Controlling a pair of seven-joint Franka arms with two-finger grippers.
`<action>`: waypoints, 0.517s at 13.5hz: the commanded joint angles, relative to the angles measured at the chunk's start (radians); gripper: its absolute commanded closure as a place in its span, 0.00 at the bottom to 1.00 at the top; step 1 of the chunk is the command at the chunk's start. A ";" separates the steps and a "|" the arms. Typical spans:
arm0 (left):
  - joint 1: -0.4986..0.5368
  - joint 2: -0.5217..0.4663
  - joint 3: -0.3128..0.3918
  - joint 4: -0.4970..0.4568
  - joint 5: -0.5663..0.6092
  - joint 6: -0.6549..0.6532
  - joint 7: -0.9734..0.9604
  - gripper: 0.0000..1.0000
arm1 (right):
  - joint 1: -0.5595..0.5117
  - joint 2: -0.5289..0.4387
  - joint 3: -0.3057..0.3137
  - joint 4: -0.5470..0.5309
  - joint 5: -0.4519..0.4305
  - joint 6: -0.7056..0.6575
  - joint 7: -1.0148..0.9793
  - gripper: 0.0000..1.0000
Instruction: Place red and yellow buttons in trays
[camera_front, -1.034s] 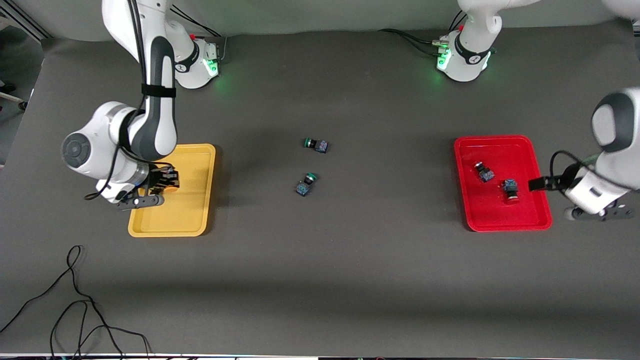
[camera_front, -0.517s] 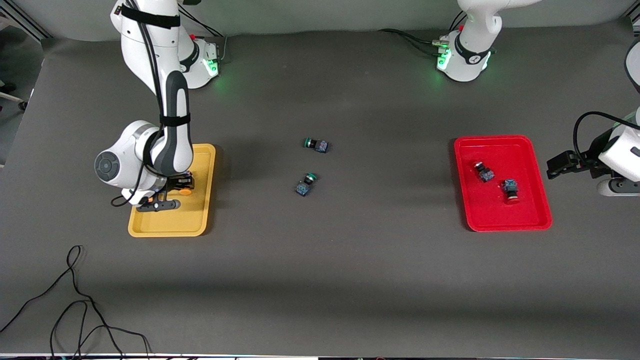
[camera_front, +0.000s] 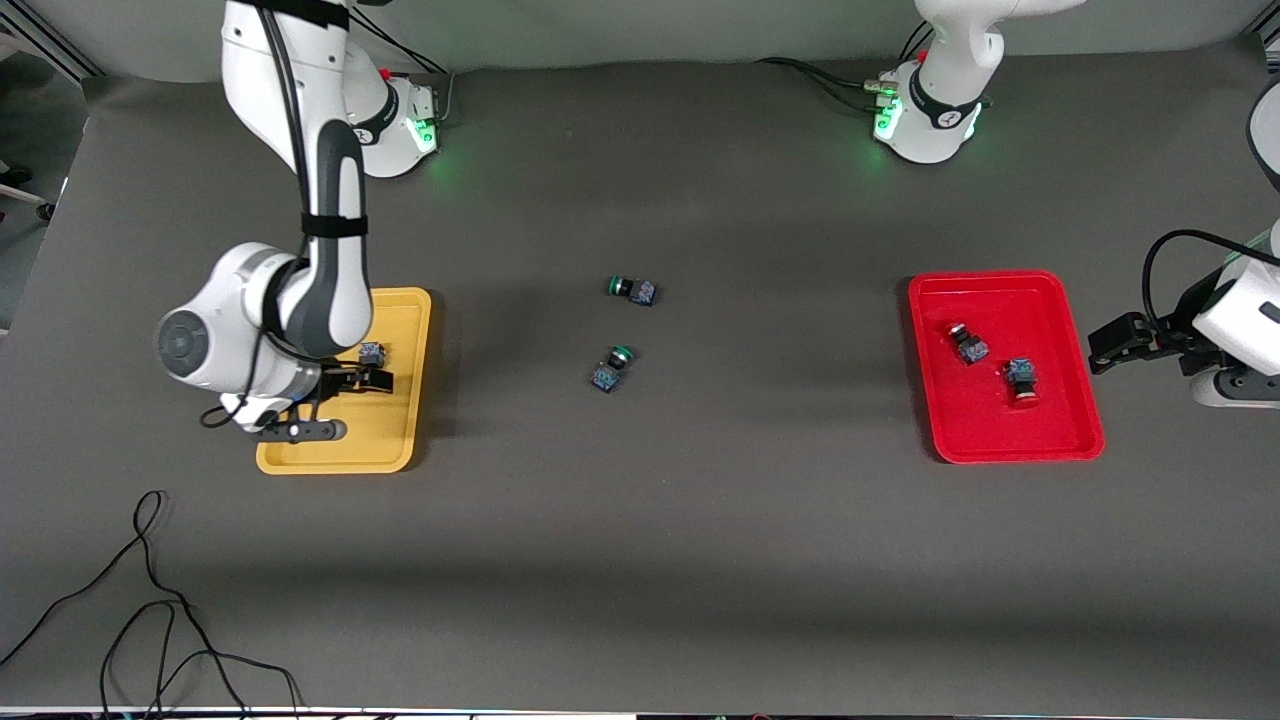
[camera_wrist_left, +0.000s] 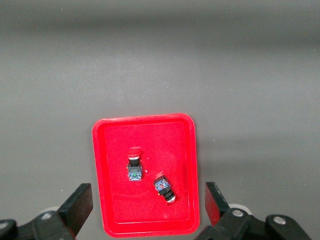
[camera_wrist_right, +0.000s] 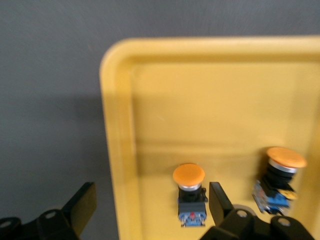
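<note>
The yellow tray (camera_front: 395, 425) lies at the right arm's end of the table. In it lie two yellow buttons (camera_wrist_right: 189, 194) (camera_wrist_right: 280, 176); the front view shows only one (camera_front: 372, 352), the arm hiding the other. My right gripper (camera_wrist_right: 150, 202) hangs open just above the tray (camera_wrist_right: 165, 90), with one button lying loose beside a finger (camera_wrist_right: 218, 199). The red tray (camera_front: 1000, 282) holds two red buttons (camera_front: 968, 343) (camera_front: 1020, 380). My left gripper (camera_front: 1112, 340) hangs open and empty beside it, looking down on the tray (camera_wrist_left: 110, 200).
Two green-capped buttons (camera_front: 632, 290) (camera_front: 612, 367) lie on the dark mat midway between the trays. A loose black cable (camera_front: 150, 600) curls near the table's front corner at the right arm's end.
My right gripper opened and let the yellow button down into the yellow tray, then shifted a little. The left arm drew back from the red tray's edge.
</note>
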 joint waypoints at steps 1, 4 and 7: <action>-0.011 0.020 0.006 0.040 0.009 -0.033 -0.012 0.00 | 0.074 -0.030 -0.115 0.075 -0.046 -0.094 0.051 0.00; -0.009 0.014 0.004 0.043 0.011 -0.036 -0.012 0.00 | 0.129 -0.030 -0.217 0.156 -0.066 -0.199 0.067 0.00; -0.034 -0.020 0.009 0.037 0.061 -0.101 -0.030 0.00 | 0.139 -0.053 -0.244 0.273 -0.143 -0.297 0.143 0.00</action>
